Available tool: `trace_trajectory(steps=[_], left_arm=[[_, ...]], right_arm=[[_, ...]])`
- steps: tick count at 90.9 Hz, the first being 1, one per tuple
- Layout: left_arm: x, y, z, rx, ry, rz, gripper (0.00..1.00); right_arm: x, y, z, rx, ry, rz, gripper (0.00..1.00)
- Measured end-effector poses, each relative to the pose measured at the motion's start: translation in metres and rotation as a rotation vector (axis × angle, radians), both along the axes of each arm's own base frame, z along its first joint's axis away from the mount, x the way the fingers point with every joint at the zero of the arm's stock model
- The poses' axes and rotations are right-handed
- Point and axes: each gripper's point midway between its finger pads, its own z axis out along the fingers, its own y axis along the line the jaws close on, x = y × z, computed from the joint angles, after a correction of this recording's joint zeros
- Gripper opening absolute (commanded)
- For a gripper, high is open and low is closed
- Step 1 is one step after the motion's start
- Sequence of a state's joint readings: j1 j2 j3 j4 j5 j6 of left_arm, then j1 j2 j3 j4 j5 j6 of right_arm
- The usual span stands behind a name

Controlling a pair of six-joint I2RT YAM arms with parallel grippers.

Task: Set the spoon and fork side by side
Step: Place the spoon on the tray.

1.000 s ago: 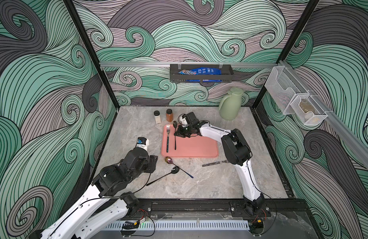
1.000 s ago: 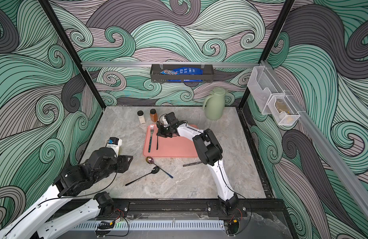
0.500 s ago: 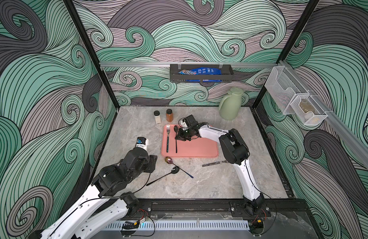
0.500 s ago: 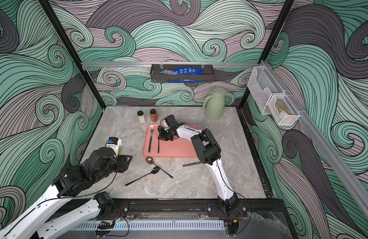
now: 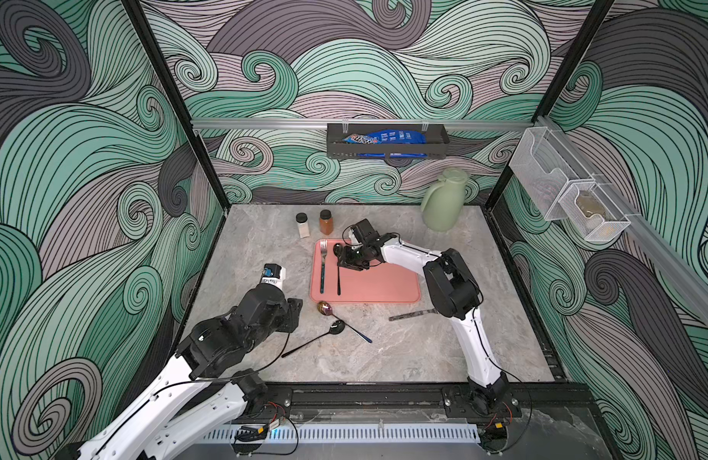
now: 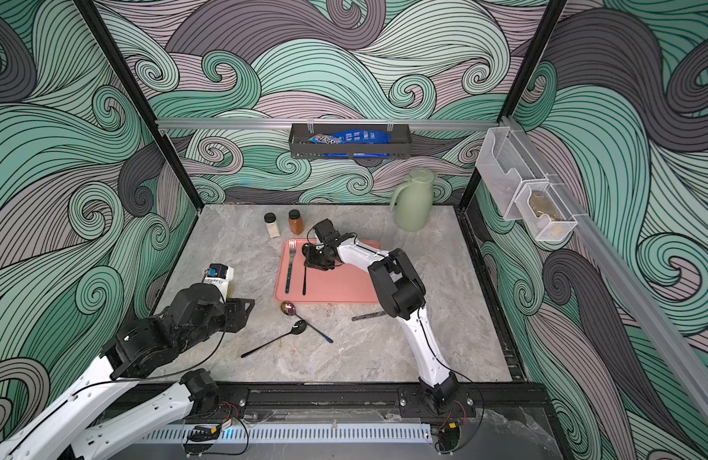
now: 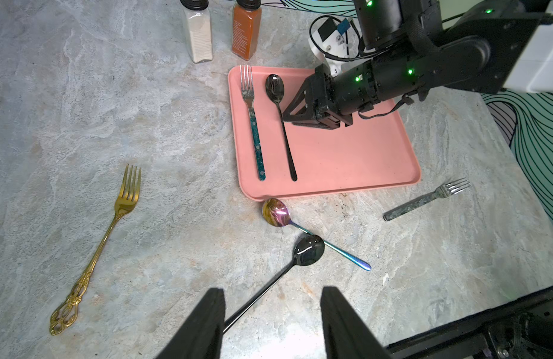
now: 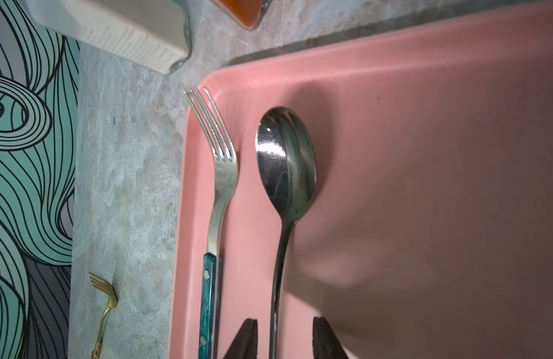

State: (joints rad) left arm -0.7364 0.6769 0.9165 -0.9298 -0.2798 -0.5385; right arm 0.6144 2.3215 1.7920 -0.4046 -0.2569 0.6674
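Note:
On the pink tray [image 5: 384, 286], the dark steel spoon [image 8: 284, 161] lies flat next to the teal-handled fork [image 8: 219, 174], parallel to it, both heads pointing to the back wall. In both top views the spoon [image 5: 338, 271] and fork [image 5: 323, 263] rest at the tray's left side. My right gripper [image 8: 284, 321] is open, low over the tray, and straddles the spoon's handle with a gap on each side. Nearer the front left, my left gripper [image 7: 273, 292] hovers open and empty over the table.
On the table lie a gold fork [image 7: 113, 227], a rainbow spoon [image 7: 278, 213], a black spoon [image 7: 308, 250] whose handle runs under my left finger, and a dark-handled fork [image 7: 424, 200]. Two spice jars [image 7: 197, 31] stand behind the tray. A green jug [image 5: 442, 205] stands at the back right.
My right gripper has opened and let go of the spoon, which now rests on the tray beside the fork. The left arm has not moved.

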Motion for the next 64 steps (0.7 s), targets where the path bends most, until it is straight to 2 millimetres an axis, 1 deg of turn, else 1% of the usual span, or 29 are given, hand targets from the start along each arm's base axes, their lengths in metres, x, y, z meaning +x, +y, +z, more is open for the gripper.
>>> trace_trajectory(steps=[7,16,26,41,53,64], left_arm=[[0.000,0.000,0.000,0.000,0.000,0.000,0.53],[-0.001,0.001,0.001,-0.004,-0.005,0.000,0.53],[-0.001,0.001,0.003,-0.010,-0.011,0.000,0.53],[-0.001,0.001,0.003,-0.010,-0.011,0.000,0.53],[-0.001,0.001,0.003,-0.010,-0.011,0.000,0.54],[-0.001,0.001,0.003,-0.010,-0.011,0.000,0.54]], right_arm=[[0.000,0.003,0.003,-0.009,-0.013,0.002,0.35],[-0.002,0.004,0.001,-0.018,-0.013,0.004,0.34],[-0.002,0.004,-0.002,-0.027,-0.011,0.002,0.31],[0.001,0.008,-0.005,-0.034,-0.014,0.003,0.27],[-0.001,0.010,-0.010,-0.038,-0.006,0.008,0.24],[-0.002,0.014,-0.010,-0.034,-0.006,0.009,0.22]])
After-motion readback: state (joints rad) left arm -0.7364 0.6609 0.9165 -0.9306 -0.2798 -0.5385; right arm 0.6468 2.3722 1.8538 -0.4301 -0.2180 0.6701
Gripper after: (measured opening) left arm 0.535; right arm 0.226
